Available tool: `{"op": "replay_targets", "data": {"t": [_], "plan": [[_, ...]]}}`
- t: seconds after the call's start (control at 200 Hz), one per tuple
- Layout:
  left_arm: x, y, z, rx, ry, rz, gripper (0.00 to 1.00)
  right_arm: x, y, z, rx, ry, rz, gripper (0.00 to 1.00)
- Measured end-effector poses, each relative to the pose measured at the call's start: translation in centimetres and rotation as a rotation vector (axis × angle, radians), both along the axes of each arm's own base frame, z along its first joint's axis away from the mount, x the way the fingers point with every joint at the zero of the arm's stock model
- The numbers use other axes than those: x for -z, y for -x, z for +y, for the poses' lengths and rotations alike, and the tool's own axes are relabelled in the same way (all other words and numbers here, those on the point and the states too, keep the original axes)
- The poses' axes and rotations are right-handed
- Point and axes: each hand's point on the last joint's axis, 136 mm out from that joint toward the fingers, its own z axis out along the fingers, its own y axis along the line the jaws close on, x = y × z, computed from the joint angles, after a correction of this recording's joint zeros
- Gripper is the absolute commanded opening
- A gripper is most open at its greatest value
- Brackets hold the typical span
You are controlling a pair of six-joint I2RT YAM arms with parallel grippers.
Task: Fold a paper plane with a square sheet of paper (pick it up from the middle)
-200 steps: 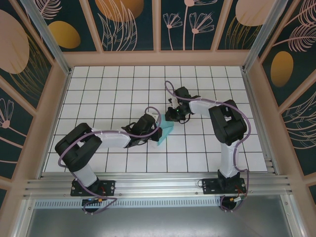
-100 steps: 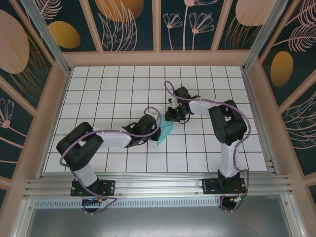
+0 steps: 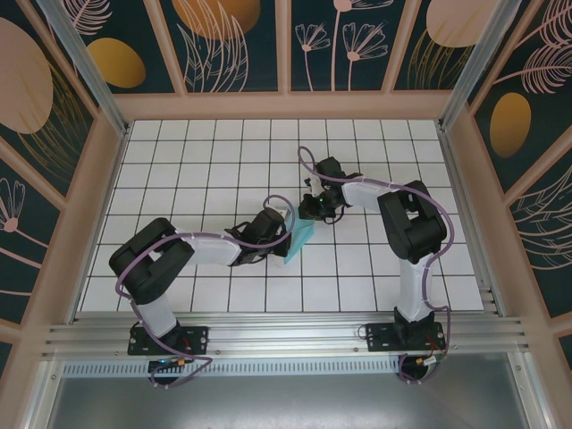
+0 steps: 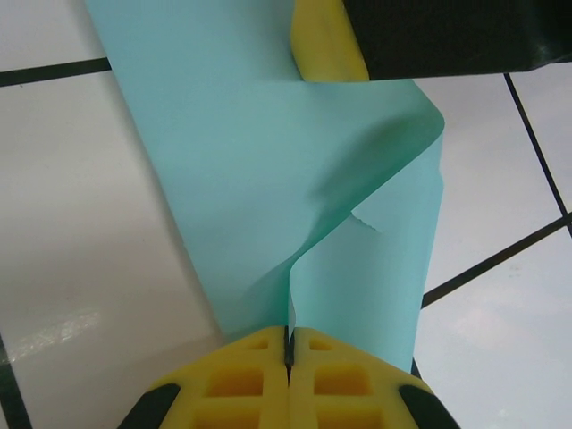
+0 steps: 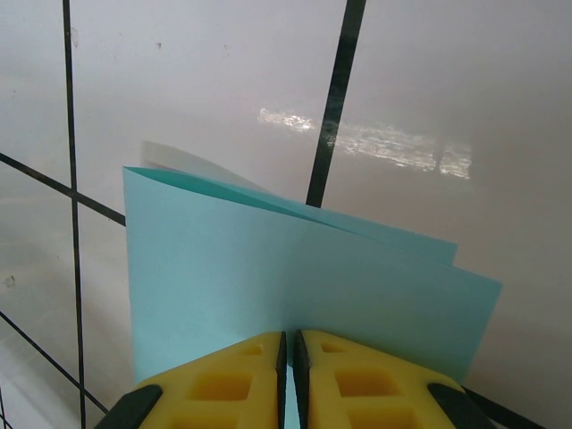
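Note:
The square sheet of paper (image 3: 301, 238) is light turquoise and folded over, lying on the white grid table between both arms. My left gripper (image 3: 285, 239) is shut on its near-left edge; in the left wrist view the paper (image 4: 268, 179) rises curved from the yellow jaws of the left gripper (image 4: 288, 344), with a small nick at its edge. My right gripper (image 3: 311, 214) is part open at the far end. In the right wrist view the doubled paper (image 5: 295, 277) lies under the right gripper (image 5: 288, 353). One of the right gripper's fingers (image 4: 326, 45) presses the sheet's top.
The white tiled table (image 3: 197, 161) with black grid lines lies under the paper. Wooden frame walls (image 3: 286, 105) with dark patterned panels close it in at the back and both sides. An aluminium rail (image 3: 286, 335) runs along the near edge.
The left arm's elbow has swung a little to the right. Both grippers and the paper have stayed nearly where they were, the left one still shut on it.

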Motion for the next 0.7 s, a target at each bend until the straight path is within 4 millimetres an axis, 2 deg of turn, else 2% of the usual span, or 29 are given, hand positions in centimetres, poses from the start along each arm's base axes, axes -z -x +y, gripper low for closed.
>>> {"op": "replay_targets", "data": {"t": [0.2,0.701], "plan": [[-0.32,-0.19,-0.26,0.012,0.001,-0.012,0.0,0.05,0.02,0.0,0.001,0.001,-0.001,0.16],[0.48,-0.23,-0.3,0.015,-0.014,-0.002,0.0,0.04,-0.02,0.01,0.007,-0.001,0.0,0.17]]}}
